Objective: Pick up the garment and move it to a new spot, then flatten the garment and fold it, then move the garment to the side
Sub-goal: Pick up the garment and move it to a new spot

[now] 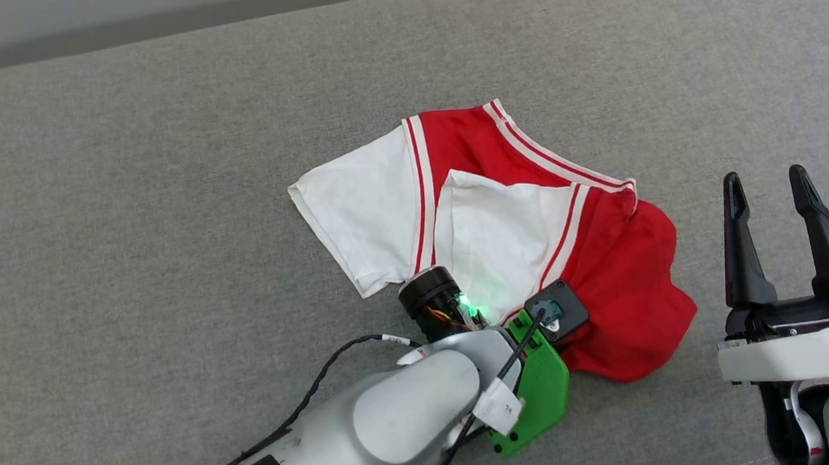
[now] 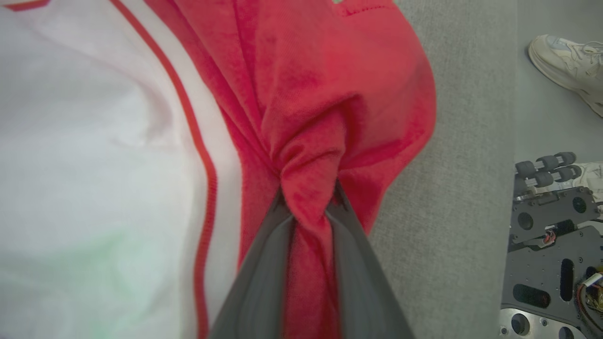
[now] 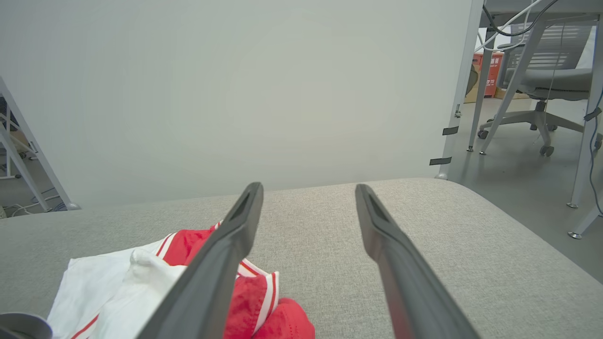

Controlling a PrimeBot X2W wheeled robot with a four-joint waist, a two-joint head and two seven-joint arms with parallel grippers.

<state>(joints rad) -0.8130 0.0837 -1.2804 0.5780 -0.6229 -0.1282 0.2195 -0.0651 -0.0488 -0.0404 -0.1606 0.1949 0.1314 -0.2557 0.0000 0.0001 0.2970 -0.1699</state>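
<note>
**Head view.** The shirt (image 1: 500, 204) lies bunched on the grey cushion (image 1: 164, 206), a little right of centre. One white sleeve is spread toward my left, and a second white panel is folded over the red body. The shirt's near edge is covered by my left forearm (image 1: 398, 416) and the green bracket (image 1: 535, 399) at its wrist, so from here I cannot see where the fingers meet the cloth. I cannot tell which face of the shirt is up.

**Left wrist view.** The left gripper (image 2: 308, 200) is drawn in narrow on a twisted pinch of the shirt's red fabric, which bulges between the two grey fingers. The near cloth and the white sleeve are blurred, and the shirt runs off the top and left edges. Past the cushion's edge, a pale shoe (image 2: 570, 66) is cut by the frame. Below it sits a dark perforated metal plate (image 2: 546, 245) with small rollers.

**Right wrist view.** The right gripper (image 3: 308, 188) stands spread wide with nothing between its fingers. It is near the shirt's right side but apart from it, and it is held well above the cushion. The finger on this view's left hides part of the red cloth. A plain pale panel (image 3: 235, 94) behind the cushion blocks the room beyond. Beside the panel an office chair (image 3: 551, 80) and table legs (image 3: 582, 141) are partly cut off.
</note>
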